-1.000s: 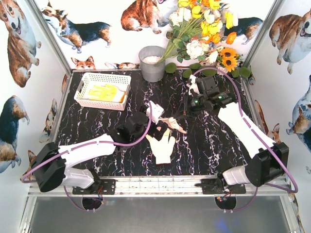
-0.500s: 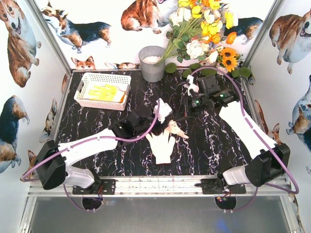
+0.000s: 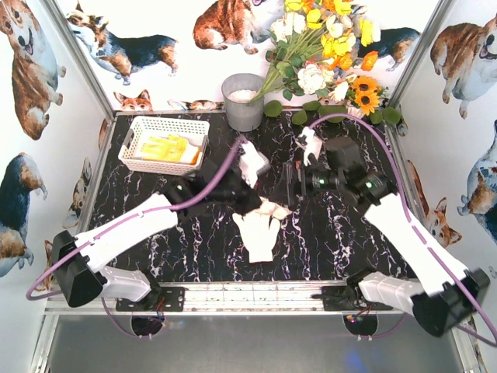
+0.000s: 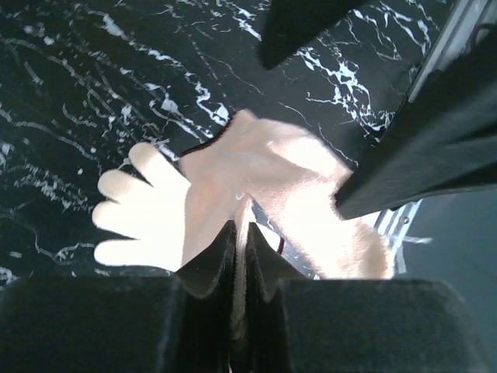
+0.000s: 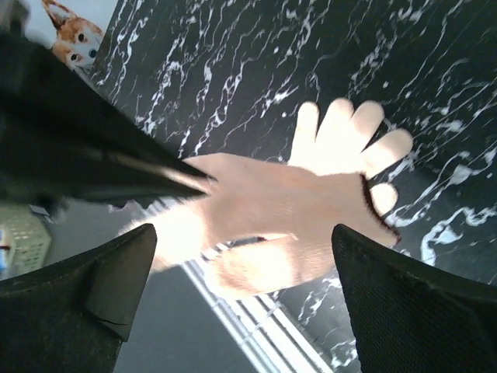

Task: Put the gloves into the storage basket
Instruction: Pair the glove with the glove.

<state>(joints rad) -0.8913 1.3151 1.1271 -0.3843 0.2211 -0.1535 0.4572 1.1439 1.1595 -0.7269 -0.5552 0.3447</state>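
Left end effector has its jaws pressed together on a fold of the peach-tan glove, near the middle of the table. Right end effector stands with its fingers wide apart on either side of that glove, gripping nothing. From the left end effector the storage basket lies toward 10 o'clock, well apart, with a yellow glove already inside; the left arm is the nearer one. The pinched glove trails toward 3 o'clock. A cream glove lies flat just beside it at 6 o'clock.
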